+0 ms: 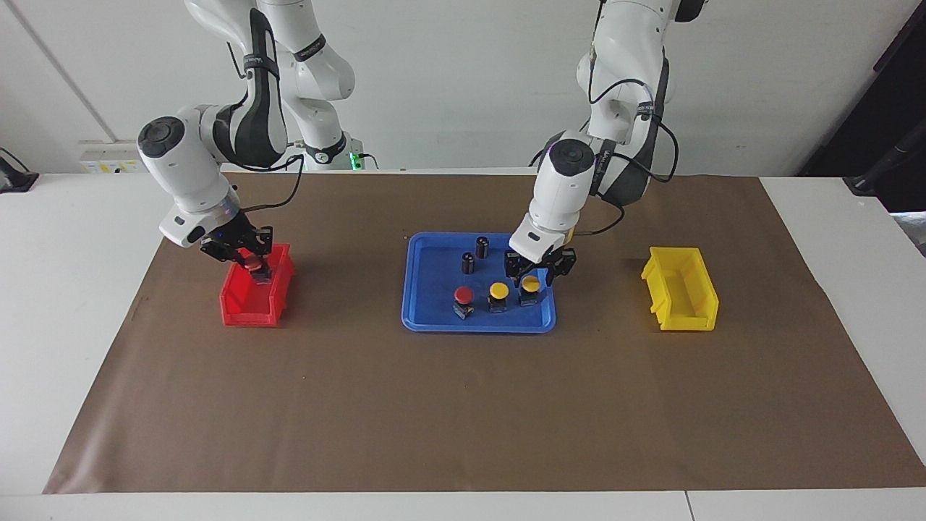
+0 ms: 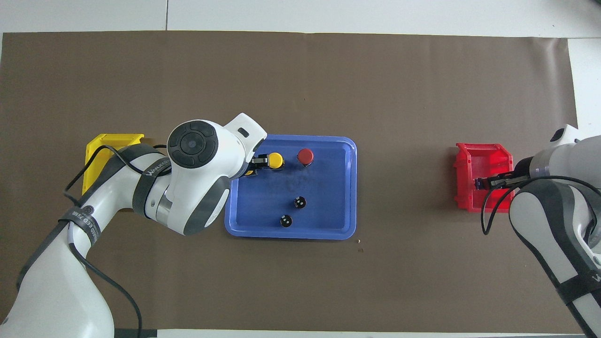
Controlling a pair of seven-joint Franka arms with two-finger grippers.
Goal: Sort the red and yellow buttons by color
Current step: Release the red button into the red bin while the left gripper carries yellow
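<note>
A blue tray [image 1: 434,307] [image 2: 324,206] at mid-table holds one red button [image 1: 463,295] [image 2: 305,156] and two yellow buttons. One yellow button [image 1: 498,291] [image 2: 275,160] stands free. My left gripper [image 1: 534,276] [image 2: 252,167] is low over the tray, its fingers open on either side of the other yellow button [image 1: 530,284], which the overhead view mostly hides. My right gripper [image 1: 251,262] [image 2: 483,182] is shut on a second red button [image 1: 252,263] and holds it in the mouth of the red bin [image 1: 249,311] [image 2: 469,159].
A yellow bin [image 1: 705,293] [image 2: 101,145] stands toward the left arm's end of the table, with nothing showing in it. Two dark cylinders [image 1: 482,246] [image 1: 469,262] stand in the tray, nearer to the robots than the buttons. Brown paper covers the table.
</note>
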